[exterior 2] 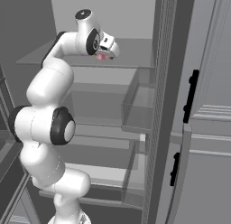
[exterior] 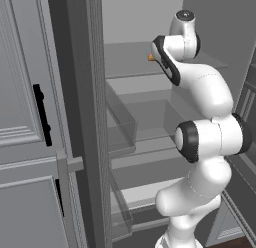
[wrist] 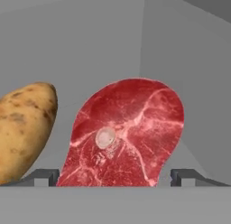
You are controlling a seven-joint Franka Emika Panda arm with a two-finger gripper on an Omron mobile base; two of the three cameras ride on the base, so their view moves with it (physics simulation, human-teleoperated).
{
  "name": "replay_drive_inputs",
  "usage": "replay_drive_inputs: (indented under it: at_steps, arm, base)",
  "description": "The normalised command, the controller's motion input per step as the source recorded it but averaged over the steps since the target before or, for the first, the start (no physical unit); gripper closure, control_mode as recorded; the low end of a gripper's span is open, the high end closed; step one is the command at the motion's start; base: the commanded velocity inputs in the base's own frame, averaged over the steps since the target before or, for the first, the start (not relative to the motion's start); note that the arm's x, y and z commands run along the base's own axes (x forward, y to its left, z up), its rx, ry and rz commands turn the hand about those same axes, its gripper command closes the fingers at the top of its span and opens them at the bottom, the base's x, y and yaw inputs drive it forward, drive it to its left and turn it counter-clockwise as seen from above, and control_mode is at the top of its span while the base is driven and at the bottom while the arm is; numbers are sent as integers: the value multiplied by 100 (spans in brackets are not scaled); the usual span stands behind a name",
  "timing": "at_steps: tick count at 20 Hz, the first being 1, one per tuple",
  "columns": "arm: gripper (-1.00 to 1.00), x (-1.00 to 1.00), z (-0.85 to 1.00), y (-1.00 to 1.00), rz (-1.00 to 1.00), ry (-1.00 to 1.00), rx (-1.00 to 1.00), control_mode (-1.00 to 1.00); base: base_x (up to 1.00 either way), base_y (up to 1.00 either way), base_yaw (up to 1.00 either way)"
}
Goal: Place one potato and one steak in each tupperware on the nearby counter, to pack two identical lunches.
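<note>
The steak, a flat red-pink slab marbled with white lines and a small pale round bone, lies on a grey shelf inside the open fridge, directly ahead of the gripper in the hand view. Its near end sits between the two dark fingertips, which stand wide apart on either side of it and have hold of nothing; whether they touch the meat cannot be told. Just beside the steak, toward the left edge of that view, lies a potato, tan with darker spots, apart from the steak. In the right base view a bit of pink steak shows under the hand at the upper shelf. In the left base view a small orange spot of potato peeks from behind the arm. Clear door bins flank the shelves.
</note>
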Motion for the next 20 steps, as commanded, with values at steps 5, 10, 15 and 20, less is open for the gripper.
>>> replay_drive_inputs:
  at_steps: [5, 10, 15, 20]
  arm:
    - [-100, -36, 0, -47, 0, 0, 0, -100]
    - [-100, -13, 0, -24, 0, 0, 0, -100]
    - [-100, 27, 0, 11, 4, 0, 0, -100]
    - [-100, 14, 0, 6, 17, 1, 0, -100]
  base:
    - [0, 0, 0]
    - [0, 0, 0]
    - [0, 0, 0]
    - [0, 0, 0]
